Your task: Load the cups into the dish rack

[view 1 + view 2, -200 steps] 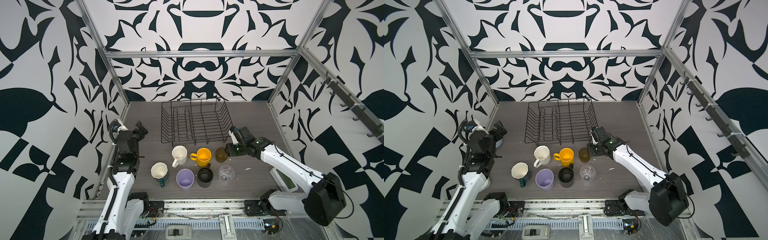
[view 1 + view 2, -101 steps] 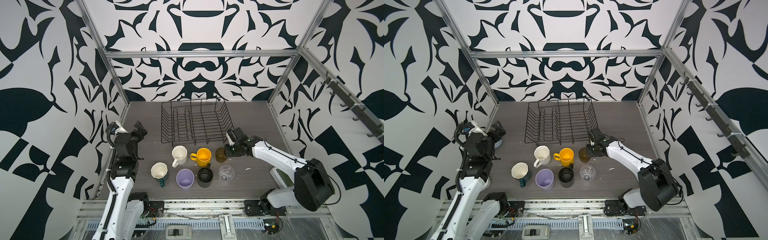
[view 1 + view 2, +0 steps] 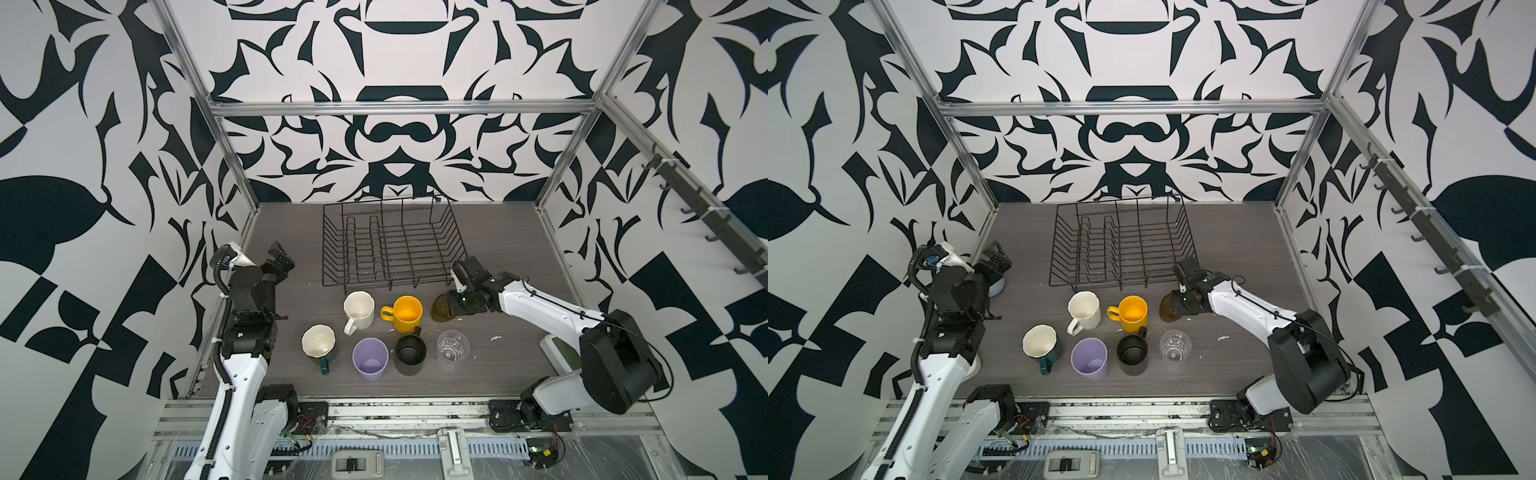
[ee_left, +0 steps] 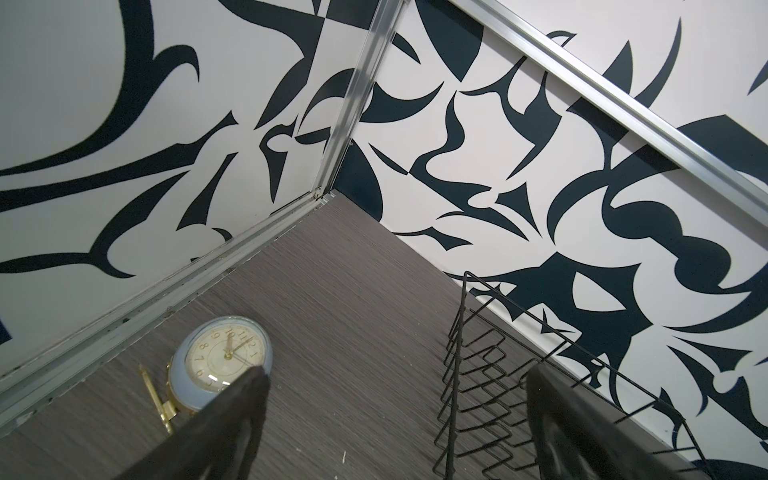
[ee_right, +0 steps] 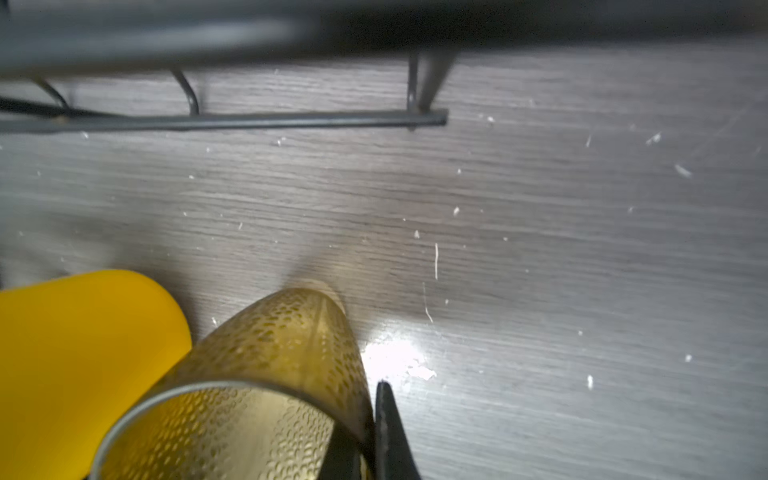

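Now in hand: the first of seven cups; the rack (image 3: 390, 249) in the upper centre of both top views looks bare, so I judge the loading barely begun.
Right side: my right gripper (image 3: 452, 306) is clamped on the amber tumbler (image 3: 439, 309), one finger inside the rim and the outer finger (image 5: 388, 436) against the wall.
Tumbler's place: right of centre in both top views, just below the rack's lower right corner and just beside the yellow mug (image 3: 408, 313). I cannot tell whether its foot has left the table (image 3: 498, 257).
Left side: my left gripper (image 3: 280, 255) has its jaws wide apart on nothing, raised at centre left near a clock (image 4: 226, 357).
Waiting: cream mug (image 3: 358, 309), green mug (image 3: 318, 343), lilac tumbler (image 3: 370, 359), black mug (image 3: 410, 355) and clear tumbler (image 3: 453, 349), grouped lower centre, below the rack.
Next move, as I judge it: lift clear of the yellow mug, carry up-frame over the rack's near rail, and set down in its open right part.
Care: a pinch on one wall may let the tumbler swing, so I should go slowly.
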`<state>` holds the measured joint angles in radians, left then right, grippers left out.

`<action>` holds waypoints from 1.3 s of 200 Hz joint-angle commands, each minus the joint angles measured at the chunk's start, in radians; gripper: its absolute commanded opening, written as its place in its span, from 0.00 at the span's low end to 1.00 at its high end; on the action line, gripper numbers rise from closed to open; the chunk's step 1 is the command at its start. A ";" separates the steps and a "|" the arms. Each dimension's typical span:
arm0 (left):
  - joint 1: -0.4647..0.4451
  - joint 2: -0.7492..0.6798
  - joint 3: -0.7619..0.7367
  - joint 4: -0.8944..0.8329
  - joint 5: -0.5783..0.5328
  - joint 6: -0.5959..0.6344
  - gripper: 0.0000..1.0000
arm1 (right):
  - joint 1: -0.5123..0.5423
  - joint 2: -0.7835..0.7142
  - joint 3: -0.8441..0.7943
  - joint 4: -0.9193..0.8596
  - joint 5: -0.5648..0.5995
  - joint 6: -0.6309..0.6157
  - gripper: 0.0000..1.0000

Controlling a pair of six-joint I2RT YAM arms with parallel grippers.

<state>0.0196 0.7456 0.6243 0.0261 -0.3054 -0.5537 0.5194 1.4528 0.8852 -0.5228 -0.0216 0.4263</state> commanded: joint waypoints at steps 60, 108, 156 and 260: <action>0.001 -0.007 0.000 0.058 0.037 -0.050 0.99 | 0.005 -0.239 0.177 -0.185 0.048 -0.058 0.00; 0.003 -0.007 0.005 0.119 0.204 -0.069 0.99 | 0.004 -0.312 0.247 -0.025 -0.072 -0.022 0.00; 0.003 0.126 0.103 0.189 0.667 -0.117 1.00 | 0.001 -0.171 0.286 0.291 -0.266 0.046 0.00; -0.030 0.670 0.092 1.416 1.299 -0.917 0.93 | -0.028 0.044 0.357 0.713 -0.777 0.280 0.00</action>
<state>0.0143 1.3590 0.6811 1.1137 0.8673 -1.2621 0.4946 1.4910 1.1976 0.0044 -0.6628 0.6144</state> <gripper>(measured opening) 0.940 0.074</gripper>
